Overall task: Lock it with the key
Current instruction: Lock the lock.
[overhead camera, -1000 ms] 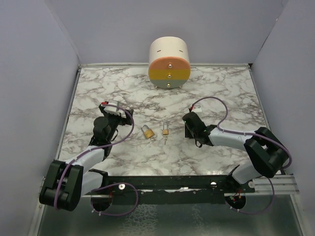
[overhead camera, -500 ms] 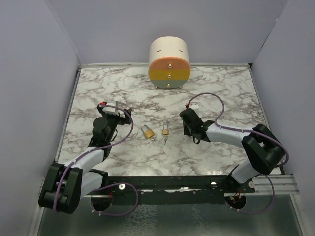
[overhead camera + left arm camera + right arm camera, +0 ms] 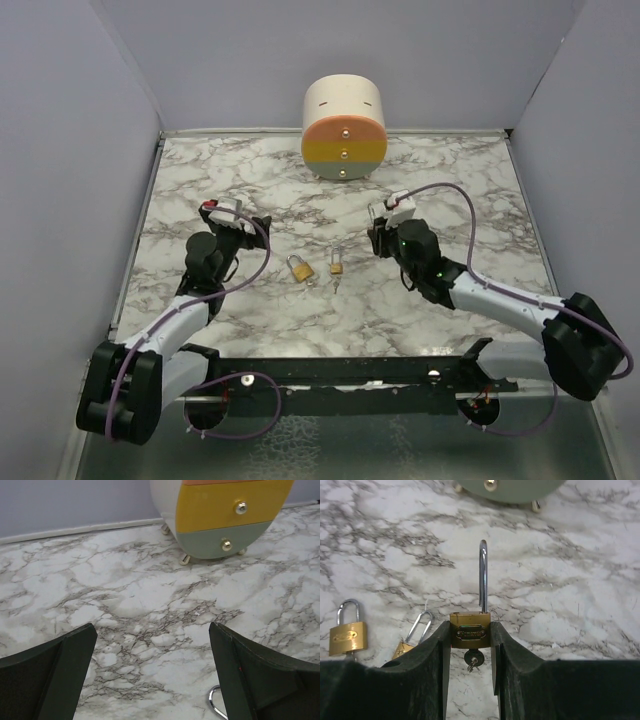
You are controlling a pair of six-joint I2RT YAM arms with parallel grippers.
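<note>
My right gripper (image 3: 469, 639) is shut on a brass padlock (image 3: 470, 628), gripping its body by the sides above the marble table. Its steel shackle (image 3: 483, 575) stands straight up, and a key (image 3: 473, 659) hangs from the keyhole underneath. In the top view the right gripper (image 3: 380, 236) is right of two more brass padlocks, one on the left (image 3: 299, 267) and one on the right (image 3: 337, 265), both lying on the table. My left gripper (image 3: 243, 224) is open and empty, left of them. Its jaws stand wide apart in the left wrist view (image 3: 152, 680).
A round drawer unit (image 3: 343, 130) with orange, yellow and green fronts stands at the back middle of the table. It also shows in the left wrist view (image 3: 225, 510). A steel shackle loop (image 3: 215, 704) lies by my left gripper's right finger. Walls enclose the table.
My right arm has risen from low over the table and swung forward, lifting the padlock with the key. My left gripper has shifted slightly towards the back.
</note>
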